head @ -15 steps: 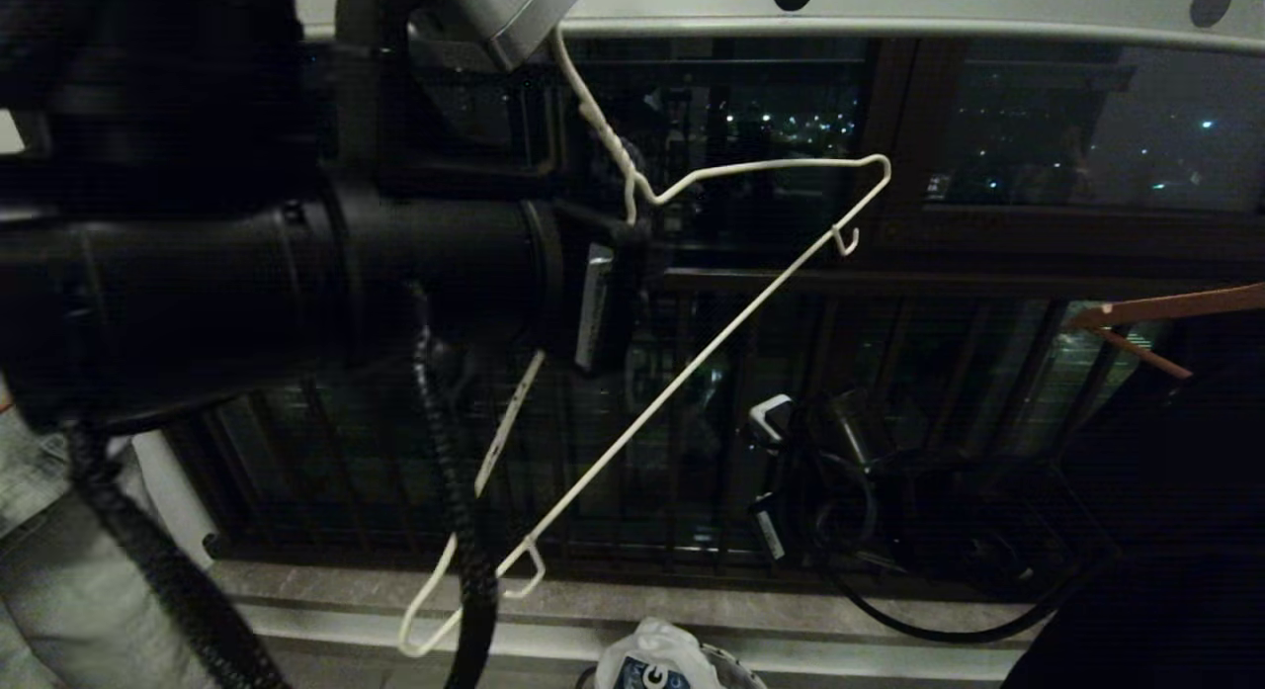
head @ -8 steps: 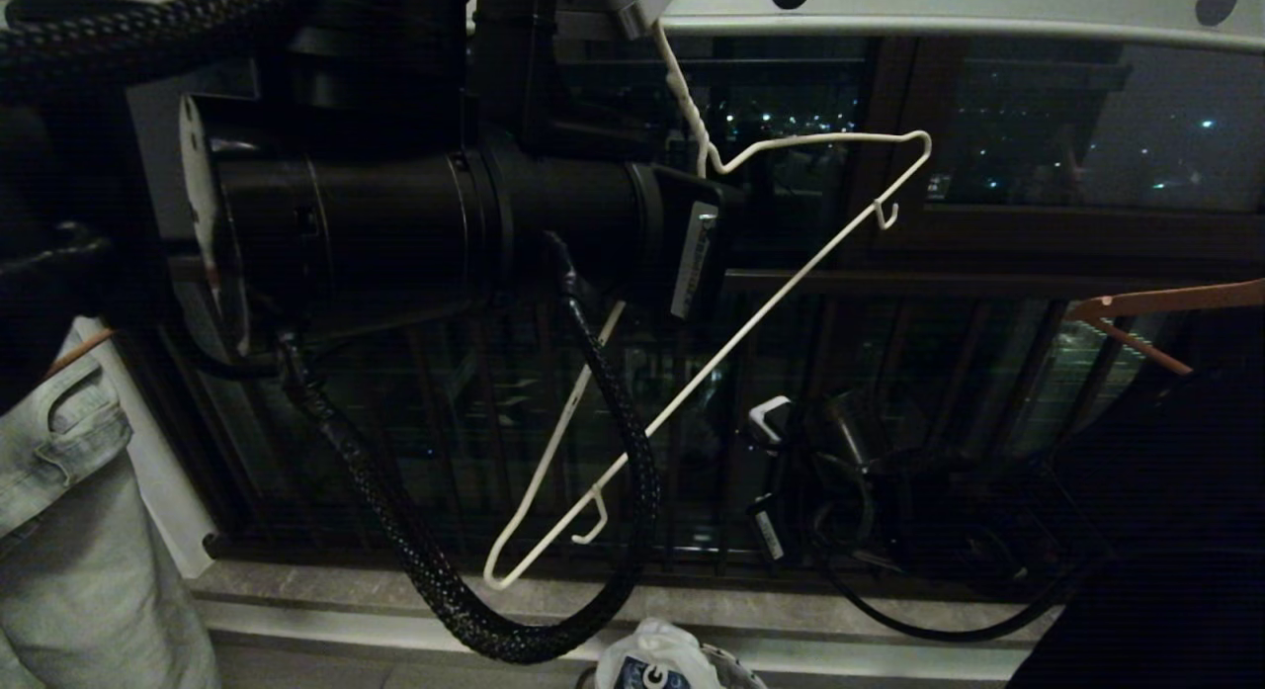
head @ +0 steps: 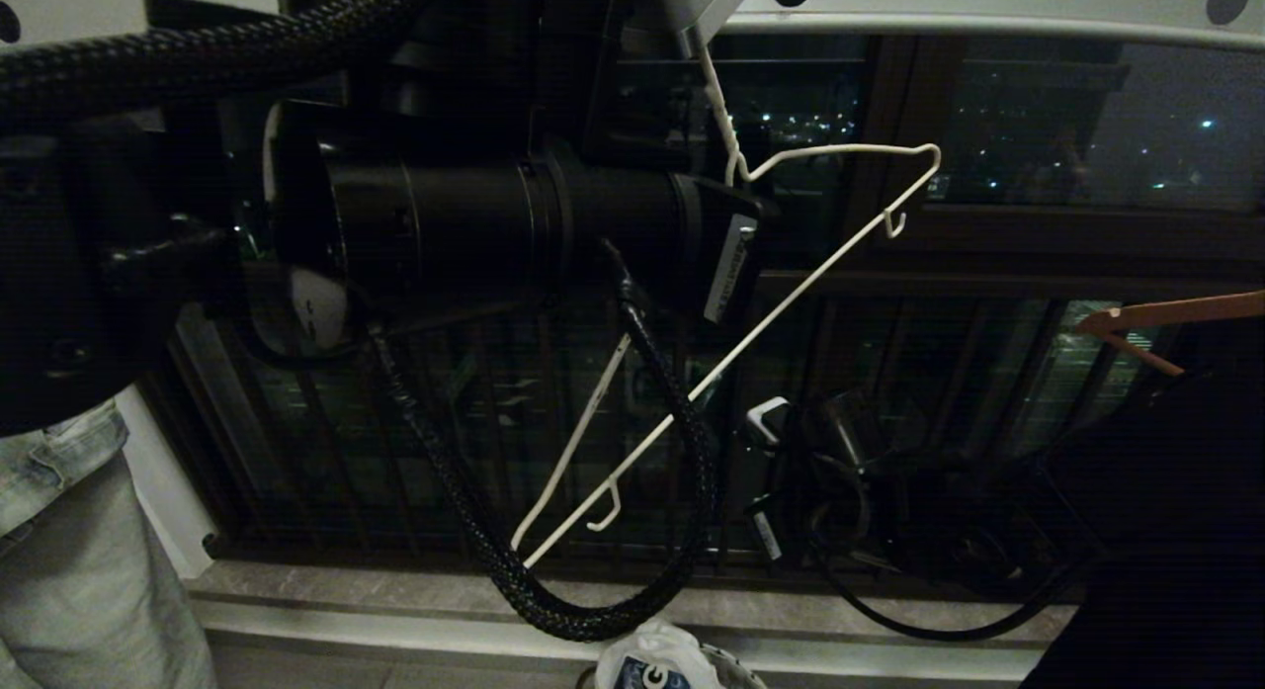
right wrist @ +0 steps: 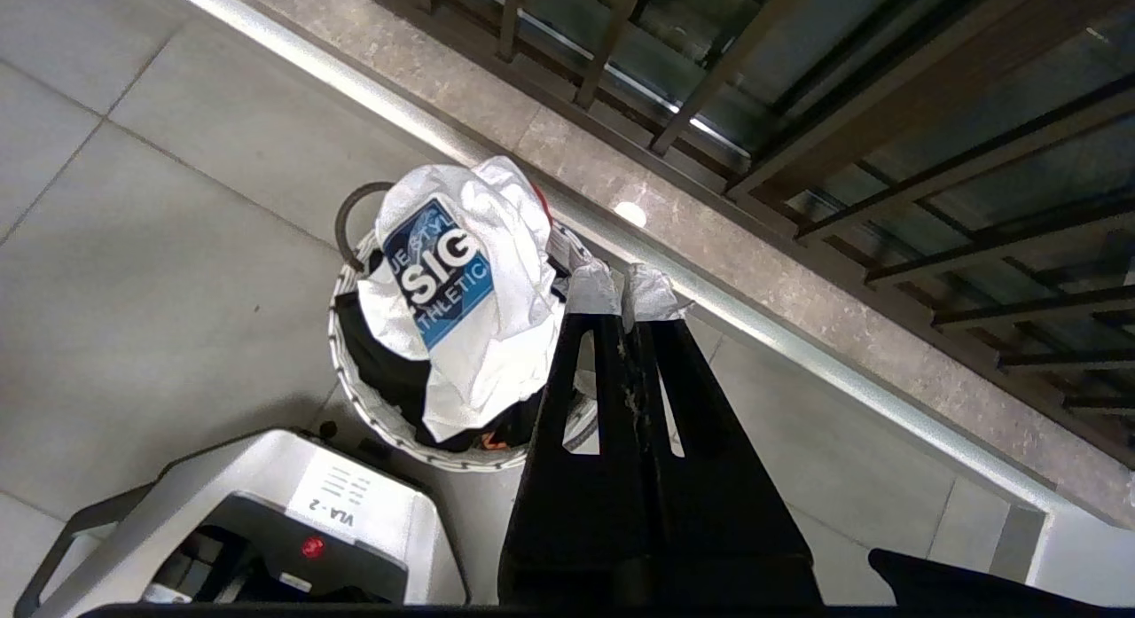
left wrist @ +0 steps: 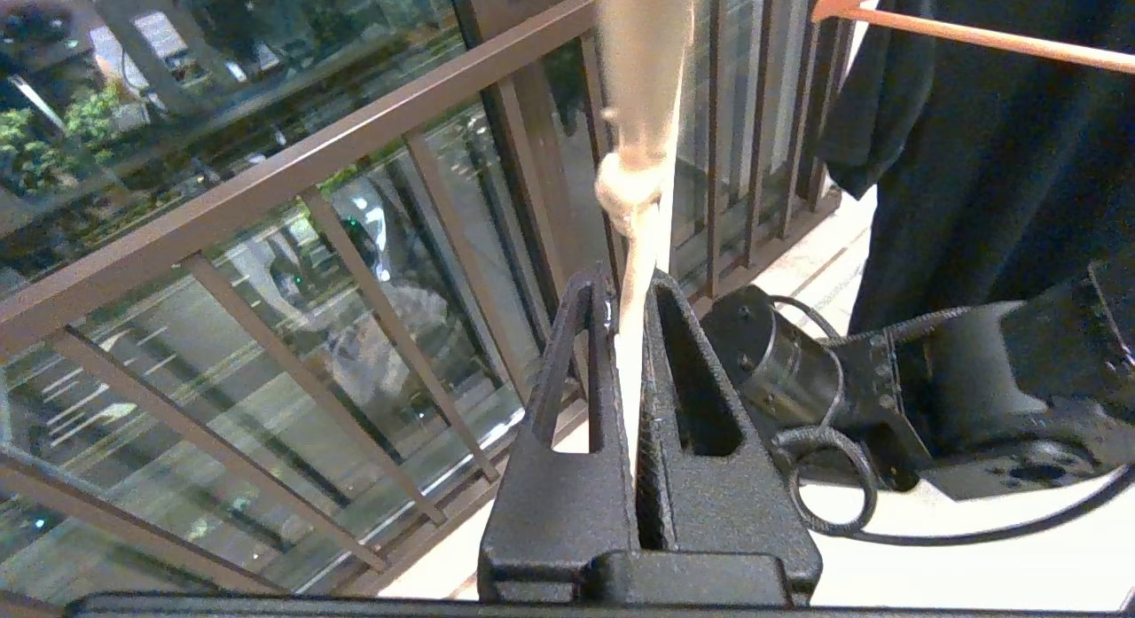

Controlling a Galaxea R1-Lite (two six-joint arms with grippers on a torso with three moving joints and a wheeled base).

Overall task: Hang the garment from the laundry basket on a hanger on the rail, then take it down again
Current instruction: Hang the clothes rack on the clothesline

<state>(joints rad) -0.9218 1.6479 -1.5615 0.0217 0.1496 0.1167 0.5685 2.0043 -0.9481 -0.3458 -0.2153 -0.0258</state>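
The left gripper is raised high in front of the window and its two black fingers are pressed together on the thin wire of the cream-white hanger, so the tool is narrow and holds the hanger. In the head view the hanger hangs tilted under the left arm: its twisted neck goes up toward the pale grey rail with black round holes at the top of the picture, one corner with a small hook points to the right, and the long bottom bar goes down to the left to a second small hook. Whether the top of the hanger touches the rail, I cannot tell, because the arm and its grey wrist part cover this place. The white T-shirt with the dark blue logo is not on the hanger; it lies crumpled on top of the round laundry basket on the tiled floor, near the stone sill under the window bars. The right gripper is held well above the basket, with its fingers closed together and nothing between them. At the left edge of the head view a pale blue denim piece hangs, and at the right a black garment hangs on a brown wooden hanger.
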